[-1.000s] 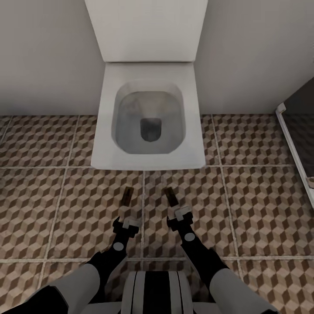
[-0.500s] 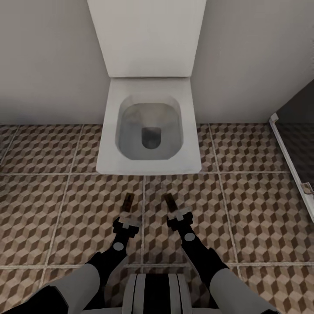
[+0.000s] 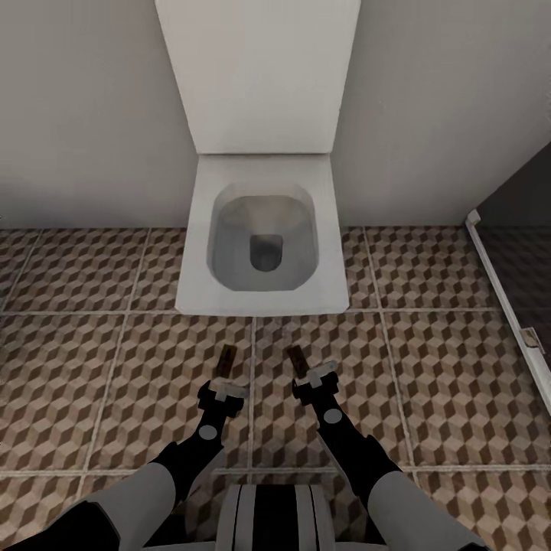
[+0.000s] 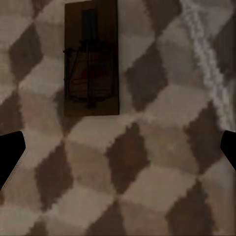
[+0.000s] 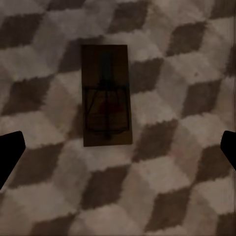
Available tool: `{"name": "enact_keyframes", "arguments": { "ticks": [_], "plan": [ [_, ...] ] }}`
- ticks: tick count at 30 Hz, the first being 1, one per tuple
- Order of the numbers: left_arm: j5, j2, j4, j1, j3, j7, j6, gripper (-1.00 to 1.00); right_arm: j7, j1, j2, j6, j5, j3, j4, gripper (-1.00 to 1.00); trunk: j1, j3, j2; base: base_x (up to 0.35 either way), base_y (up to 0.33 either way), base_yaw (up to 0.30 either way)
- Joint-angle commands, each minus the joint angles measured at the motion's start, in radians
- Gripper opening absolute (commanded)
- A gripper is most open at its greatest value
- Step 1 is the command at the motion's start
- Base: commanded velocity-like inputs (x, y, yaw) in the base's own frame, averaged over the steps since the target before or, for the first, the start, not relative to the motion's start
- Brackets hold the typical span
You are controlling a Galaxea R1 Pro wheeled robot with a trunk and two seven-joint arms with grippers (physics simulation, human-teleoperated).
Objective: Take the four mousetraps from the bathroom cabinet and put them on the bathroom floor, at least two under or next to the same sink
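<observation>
Two mousetraps lie flat on the bathroom floor in front of a toilet: a left mousetrap and a right mousetrap. Both are brown boards with wire and a red mark. My left gripper hovers open just short of the left one, holding nothing. My right gripper hovers open just short of the right one, also holding nothing. The cabinet and the sink are out of view.
A white toilet with its lid raised stands against the pale wall, just beyond the traps. A dark shower enclosure with a white frame runs along the right. Tiled floor stretches to both sides.
The whole picture has shifted: the toilet now sits lower and looks smaller, so the camera has moved. Both traps lie where they were, and both grippers stay open.
</observation>
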Motion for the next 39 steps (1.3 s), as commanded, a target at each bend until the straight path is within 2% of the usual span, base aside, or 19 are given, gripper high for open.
{"name": "enact_keyframes", "arguments": {
  "ticks": [1,39],
  "plan": [
    [0.01,0.0,0.001,-0.001,-0.009,0.005,-0.004,1.0,-0.007,0.0,0.0,0.002,0.008,0.003,0.0,1.0,-0.004,0.003,0.007,0.0,0.0,0.0],
    [0.01,0.0,0.001,-0.001,-0.009,0.005,-0.003,1.0,-0.006,-0.001,-0.001,0.001,0.008,0.003,0.0,1.0,-0.15,0.122,0.273,0.0,0.0,0.0]
  ]
}}
